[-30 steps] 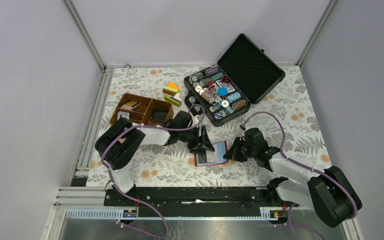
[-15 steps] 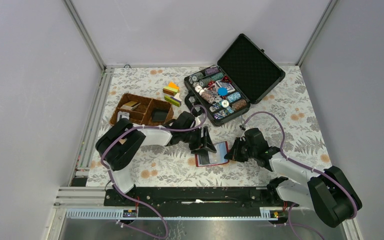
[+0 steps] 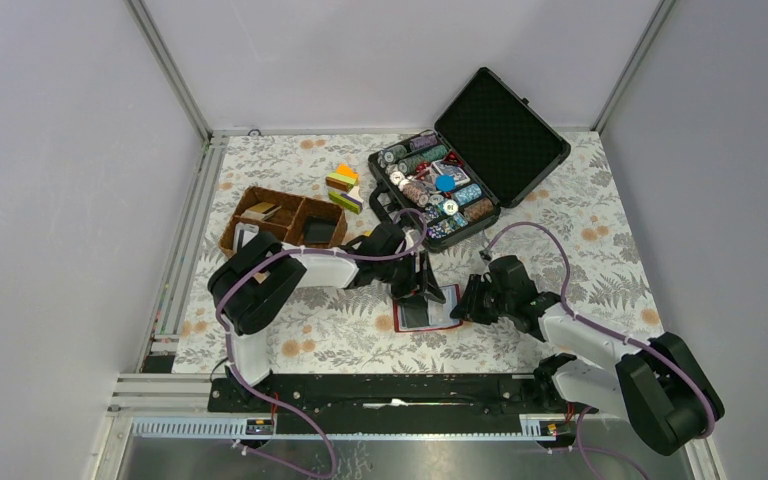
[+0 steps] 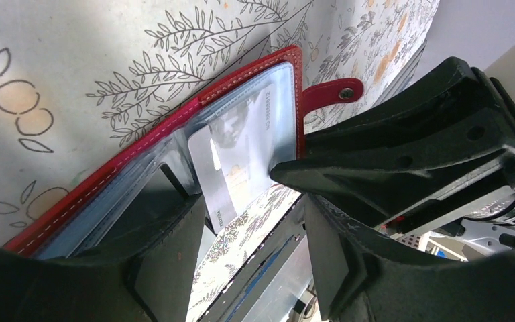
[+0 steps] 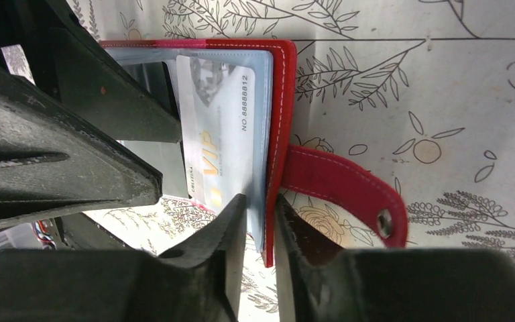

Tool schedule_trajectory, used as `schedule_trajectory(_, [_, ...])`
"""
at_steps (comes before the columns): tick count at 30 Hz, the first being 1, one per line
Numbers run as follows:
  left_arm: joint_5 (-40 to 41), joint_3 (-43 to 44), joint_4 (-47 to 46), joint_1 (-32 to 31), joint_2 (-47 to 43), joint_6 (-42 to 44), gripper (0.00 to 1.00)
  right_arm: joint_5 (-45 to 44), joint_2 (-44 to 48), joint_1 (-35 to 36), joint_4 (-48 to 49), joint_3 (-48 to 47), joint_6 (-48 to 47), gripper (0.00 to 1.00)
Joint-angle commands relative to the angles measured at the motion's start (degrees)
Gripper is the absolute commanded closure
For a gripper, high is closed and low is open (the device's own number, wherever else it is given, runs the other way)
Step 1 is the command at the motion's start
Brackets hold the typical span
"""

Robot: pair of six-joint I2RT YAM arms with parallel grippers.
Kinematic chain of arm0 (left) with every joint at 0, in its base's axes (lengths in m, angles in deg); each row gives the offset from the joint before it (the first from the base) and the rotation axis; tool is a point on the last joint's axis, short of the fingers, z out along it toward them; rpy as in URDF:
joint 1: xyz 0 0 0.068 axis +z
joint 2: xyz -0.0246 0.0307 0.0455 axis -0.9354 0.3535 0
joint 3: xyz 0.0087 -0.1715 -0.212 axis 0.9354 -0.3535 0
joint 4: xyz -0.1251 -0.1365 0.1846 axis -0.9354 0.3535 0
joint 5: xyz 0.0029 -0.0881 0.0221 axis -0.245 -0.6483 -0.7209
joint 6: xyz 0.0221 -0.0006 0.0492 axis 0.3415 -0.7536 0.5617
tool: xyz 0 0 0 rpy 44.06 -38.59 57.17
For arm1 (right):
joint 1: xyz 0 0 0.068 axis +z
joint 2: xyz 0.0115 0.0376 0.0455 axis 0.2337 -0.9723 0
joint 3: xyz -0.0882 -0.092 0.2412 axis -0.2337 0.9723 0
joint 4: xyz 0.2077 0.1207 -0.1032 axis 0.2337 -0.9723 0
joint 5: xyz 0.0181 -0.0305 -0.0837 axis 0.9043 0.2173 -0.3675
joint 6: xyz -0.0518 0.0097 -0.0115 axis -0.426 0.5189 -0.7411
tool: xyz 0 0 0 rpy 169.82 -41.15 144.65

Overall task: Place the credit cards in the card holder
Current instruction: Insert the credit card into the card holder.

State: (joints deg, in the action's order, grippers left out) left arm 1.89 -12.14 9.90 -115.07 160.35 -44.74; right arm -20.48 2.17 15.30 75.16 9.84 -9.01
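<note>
The right gripper [image 5: 260, 228] has its jaws narrowly apart astride the edge of the small red leather-look bifold wallet [image 5: 281, 100]; whether they press it I cannot tell. The left gripper [image 4: 251, 208] stands wide apart and empty, one finger over the clear pockets. The wallet lies open on the floral cloth [image 5: 409, 67], a whitish plastic VIP card [image 5: 218, 127] inside a pocket; one card looks lodged. The brown wicker basket [image 3: 295, 198] seemingly holds more to go.
</note>
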Motion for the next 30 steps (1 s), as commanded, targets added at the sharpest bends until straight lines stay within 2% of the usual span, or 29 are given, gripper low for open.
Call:
schedule_trajectory(1, [3.14,1.39,0.14,-0.83,1.45,-0.18,0.41,-2.25,2.14,0.01,-1.17,-2.34,-1.21,0.67])
schedule_trajectory(3, [3.07,1.48,-0.02,-1.1,1.35,-0.34,0.41,-2.49,2.46,0.01,-2.55,-2.41,-1.15,0.57])
schedule_trajectory(8, [3.11,0.94,-0.07,-1.42,1.03,-0.67,0.4,-4.13,3.62,0.01,-4.26,-2.64,-0.49,0.42])
schedule_trajectory(11, [3.13,0.42,-0.34,-1.5,0.92,-0.99,0.4,-4.47,3.93,0.0,-4.33,-2.71,-0.54,0.38])
schedule_trajectory(14, [2.96,0.3,-1.34,-1.96,1.09,-1.63,0.4,-3.94,3.47,0.01,-4.37,-2.61,-0.64,0.4])
schedule_trajectory(22, [2.79,0.94,-4.95,-3.06,2.07,-4.04,0.4,-0.12,1.94,0.05,-2.11,-2.38,-0.97,0.54])
schedule_trajectory(27, [3.25,-0.45,-9.83,-3.35,1.06,-6.94,0.41,-0.34,2.36,0.0,-2.14,-2.23,-0.87,0.57])
schedule_trajectory(30, [4.76,-1.2,-9.34,-3.2,-1.15,-6.22,0.4,-0.59,2.48,0.06,-2.09,-2.12,-0.87,0.6])
